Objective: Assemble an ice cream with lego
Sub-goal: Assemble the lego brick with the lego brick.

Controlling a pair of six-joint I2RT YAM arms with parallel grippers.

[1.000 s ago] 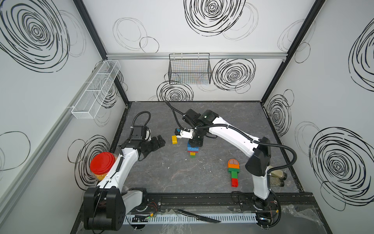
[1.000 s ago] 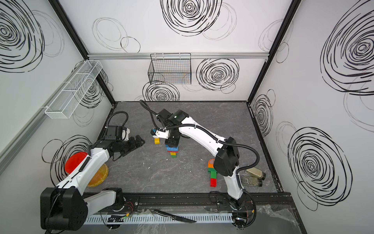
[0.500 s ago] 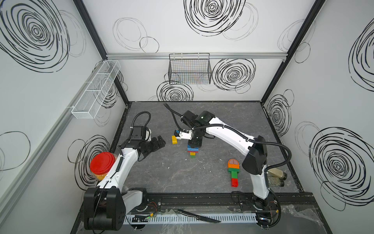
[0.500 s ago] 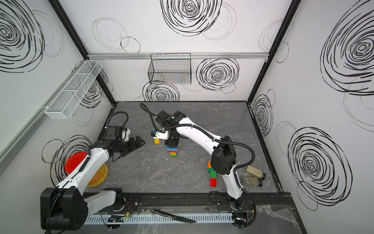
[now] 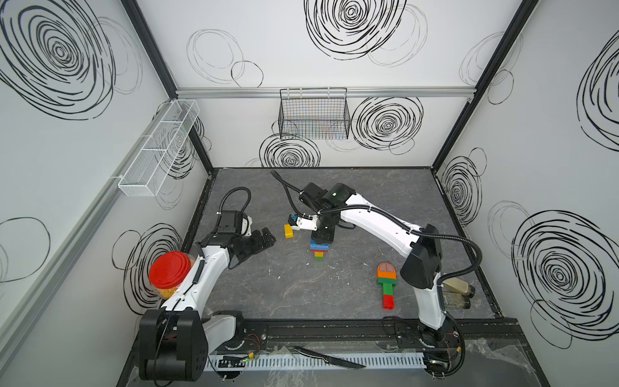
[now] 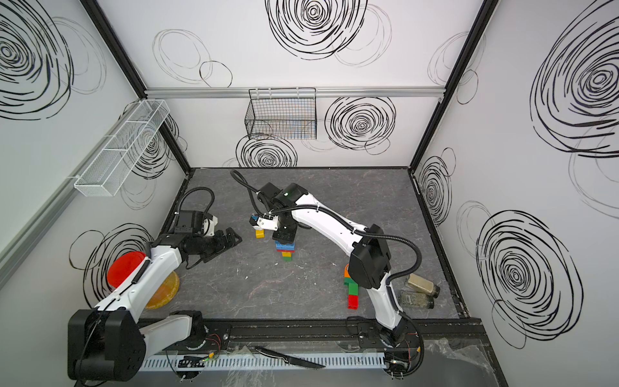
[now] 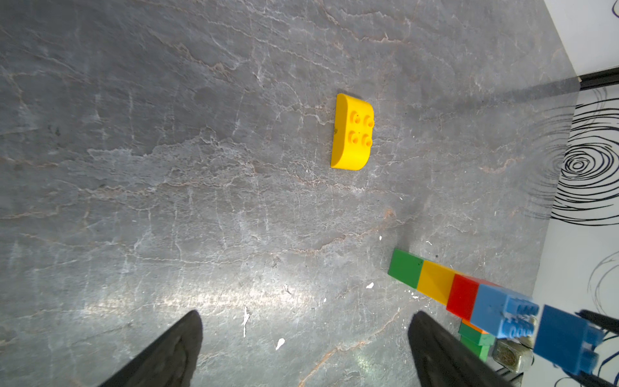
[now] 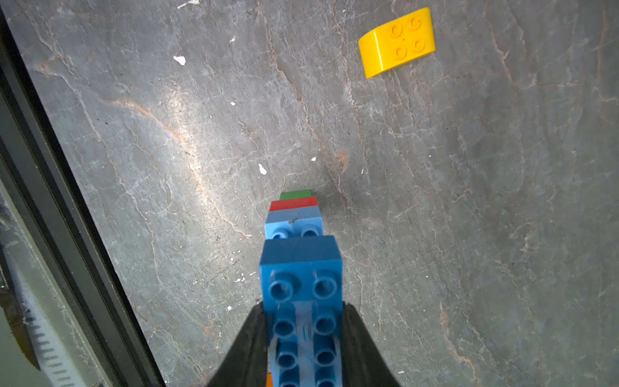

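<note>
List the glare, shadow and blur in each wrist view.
Left wrist view: glare patch on the table, left pincer fingers soft-edged. Right wrist view: glare streak across the table, dark shadow beside the lego stack, yellow dome piece sharp.

Upright stack of green, yellow, red and light-blue plastic bricks (image 5: pixel 319 249), dark-blue oblong studded brick (image 8: pixel 301 284) at its top; yellow rounded brick (image 5: pixel 288 231) lying nearby; orange-domed green-and-red assembly (image 5: pixel 387 284) flat, well apart.

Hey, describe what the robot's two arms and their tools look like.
The left arm and right arm have white shells with black joints and black bases. A black ribbed cable runs along each. The left tool and right tool have black tapered fingers, with a white block behind them.
</note>
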